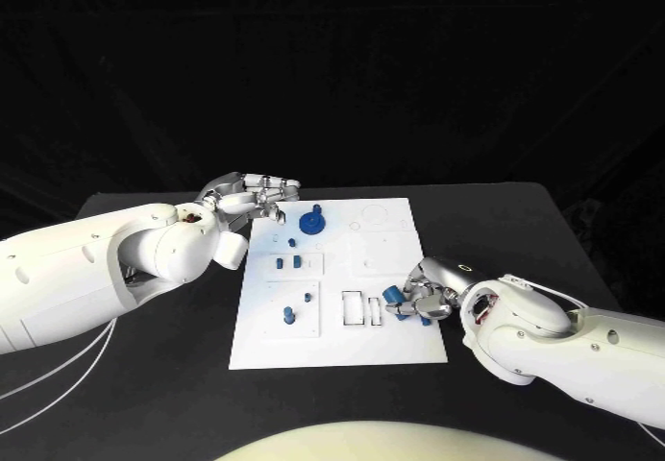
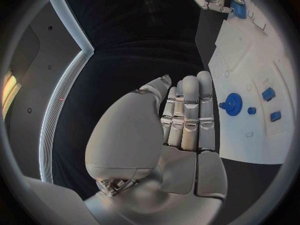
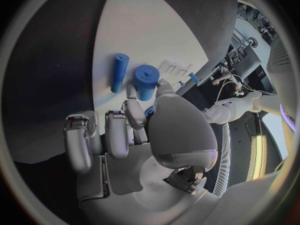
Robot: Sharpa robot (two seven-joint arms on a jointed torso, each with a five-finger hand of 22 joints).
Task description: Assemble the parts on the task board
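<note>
The white task board [image 1: 347, 331] lies in the middle of the black table. A blue gear [image 1: 313, 223] stands near its far left corner, also in the left wrist view [image 2: 233, 104]. Small blue parts [image 1: 287, 261] sit in the board's left column. My left hand [image 1: 257, 197] hovers just beyond the board's far left corner, fingers stretched out [image 2: 184, 120] and holding nothing. My right hand [image 1: 423, 298] is at the board's right edge. It pinches a wide blue cylinder [image 3: 147, 81] between thumb and fingertip. A thinner blue cylinder [image 3: 119, 72] lies on the board beside it.
Two upright rectangular slots [image 1: 363, 309] lie just left of my right hand. More small blue parts [image 1: 288, 313] sit in the lower left panel. Black table [image 1: 153, 346] surrounds the board on all sides.
</note>
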